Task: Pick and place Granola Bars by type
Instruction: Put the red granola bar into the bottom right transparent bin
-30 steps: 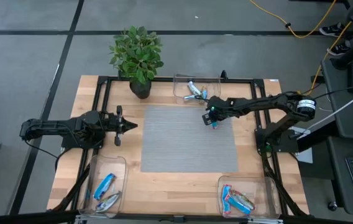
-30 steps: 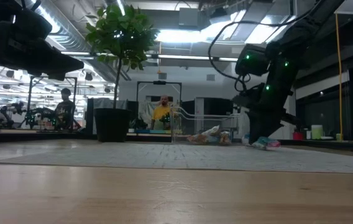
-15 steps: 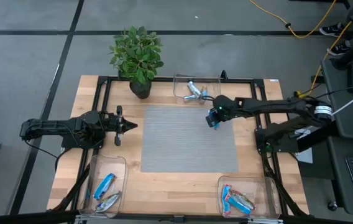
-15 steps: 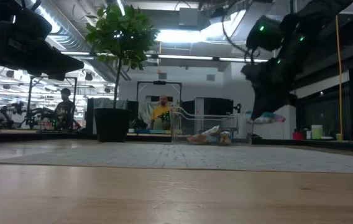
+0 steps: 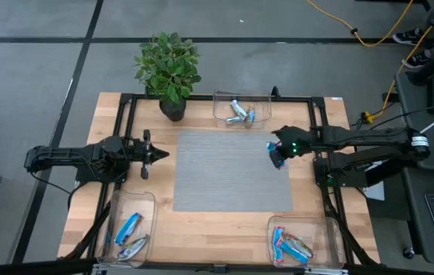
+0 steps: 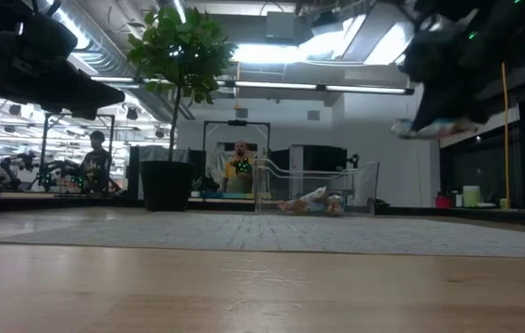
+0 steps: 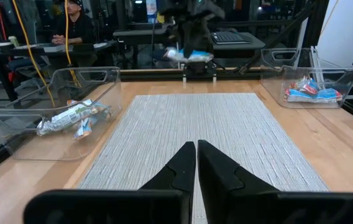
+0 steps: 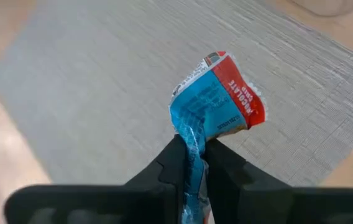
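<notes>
My right gripper is shut on a blue and red granola bar, above the right part of the grey mat. In the high view the bar is at the mat's right edge; the low view shows it high above the table. My left gripper waits shut at the mat's left edge, pointing level across it. More granola bars lie in three clear bins. My right gripper pinches the bar's crumpled blue end between its two fingers. The fingers slant down from the table's right side. The bar sticks out past the fingertips, its red end farthest from them, lifted clear above the mat.
A clear bin with silver and blue bars stands at the far edge. A bin at the near left holds blue and silver bars, and a bin at the near right holds blue and red ones. A potted plant stands at the far left.
My right gripper has risen from the mat and drawn back toward the table's right edge and a little toward the near edge. The blue and red bar, which lay on the mat a second ago, is now lifted clear in its fingers.
</notes>
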You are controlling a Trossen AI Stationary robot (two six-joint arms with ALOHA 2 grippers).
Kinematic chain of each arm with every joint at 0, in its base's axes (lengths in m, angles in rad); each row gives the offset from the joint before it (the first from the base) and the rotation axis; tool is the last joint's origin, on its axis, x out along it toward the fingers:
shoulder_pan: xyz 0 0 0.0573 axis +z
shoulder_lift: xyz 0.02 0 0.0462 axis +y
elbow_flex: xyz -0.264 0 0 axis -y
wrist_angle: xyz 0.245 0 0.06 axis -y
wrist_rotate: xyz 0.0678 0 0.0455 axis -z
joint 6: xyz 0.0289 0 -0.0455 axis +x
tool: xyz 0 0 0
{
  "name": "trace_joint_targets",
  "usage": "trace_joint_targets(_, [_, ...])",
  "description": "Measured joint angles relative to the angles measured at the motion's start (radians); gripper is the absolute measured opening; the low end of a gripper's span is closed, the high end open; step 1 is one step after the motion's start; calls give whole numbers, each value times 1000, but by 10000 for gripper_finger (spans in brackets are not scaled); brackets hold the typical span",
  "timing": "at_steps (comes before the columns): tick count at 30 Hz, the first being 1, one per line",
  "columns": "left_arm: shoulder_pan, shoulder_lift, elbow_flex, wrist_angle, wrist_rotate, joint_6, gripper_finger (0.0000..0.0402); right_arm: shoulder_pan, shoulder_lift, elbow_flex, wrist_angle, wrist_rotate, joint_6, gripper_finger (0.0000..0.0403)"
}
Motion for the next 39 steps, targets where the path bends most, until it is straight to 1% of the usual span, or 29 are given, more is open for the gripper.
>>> trace_joint_targets(7, [0, 0, 0, 0, 0, 0, 7, 91, -137, 0, -28, -5, 5, 53])
trace_joint_targets(15, [0, 0, 0, 0, 0, 0, 10, 220, -277, 1, -26, -79, -51, 54])
trace_joint_targets(20, [0, 0, 0, 0, 0, 0, 13, 293, -345, 1, -18, -90, 3, 54])
trace_joint_targets(22, [0, 0, 0, 0, 0, 0, 11, 320, -365, 1, 11, -92, 7, 54])
trace_joint_targets(30, [0, 0, 0, 0, 0, 0, 7, 426, -394, 12, 185, -147, -52, 54])
trace_joint_targets(34, [0, 0, 0, 0, 0, 0, 10, 490, -375, 69, 175, -161, -113, 54])
trace_joint_targets(39, [0, 0, 0, 0, 0, 0, 13, 573, -343, 175, 130, -162, -193, 54])
